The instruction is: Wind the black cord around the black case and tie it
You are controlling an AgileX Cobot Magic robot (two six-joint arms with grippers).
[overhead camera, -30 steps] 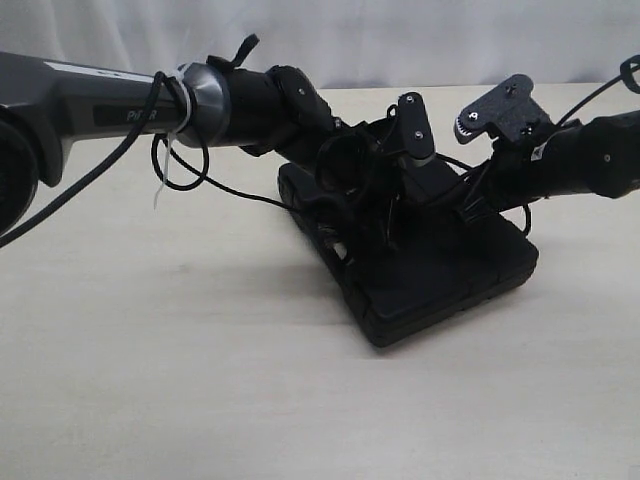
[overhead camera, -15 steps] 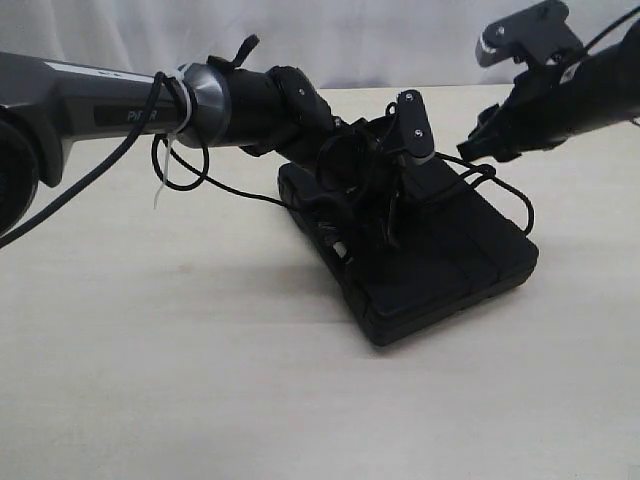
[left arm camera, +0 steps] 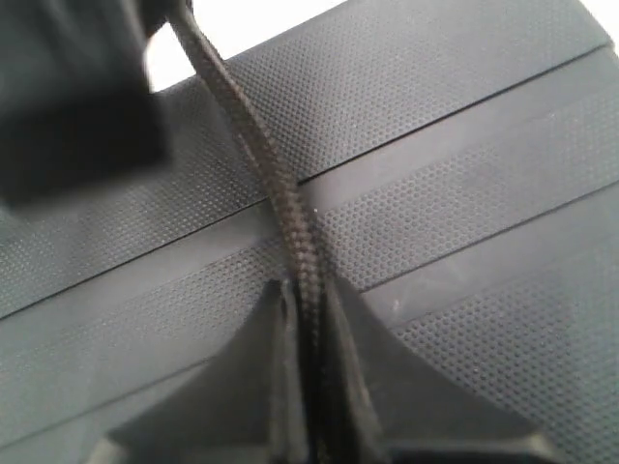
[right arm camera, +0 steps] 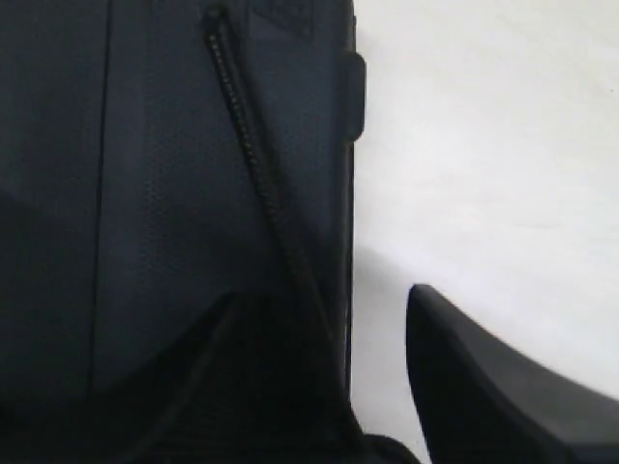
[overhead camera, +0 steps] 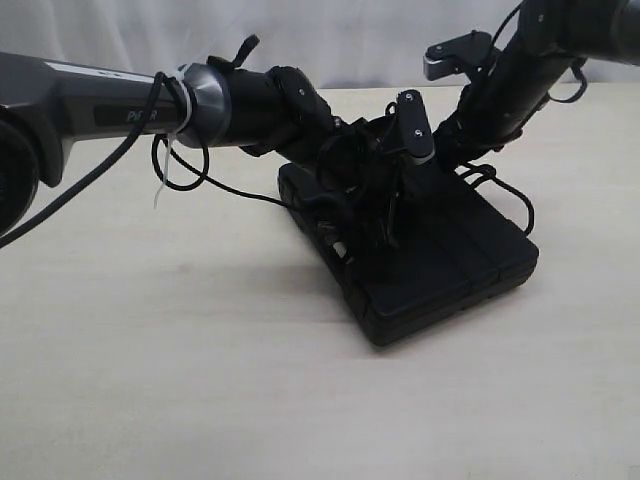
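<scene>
Your case [overhead camera: 440,270] lies on the pale counter [overhead camera: 150,380], with a white backdrop [overhead camera: 330,40] behind it. Your left tool [left arm camera: 308,300] is clenched on the cord [left arm camera: 276,184] just above the lid's grooves. Your right tool [right arm camera: 324,295] is released over one edge of the case, and the cord runs between its fingers. A thicker, zip-tied cable [overhead camera: 90,180] hangs from the left arm.

A pale cream desk [overhead camera: 200,380] with a smooth matte top fills most of the exterior view and carries soft grey shadows near its middle. Behind its far edge hangs a whitish backdrop [overhead camera: 330,40]. On the left, a thick black cable [overhead camera: 60,200] rises from the picture's edge, bound by a white zip tie [overhead camera: 162,175] whose tail dangles above the desk.
</scene>
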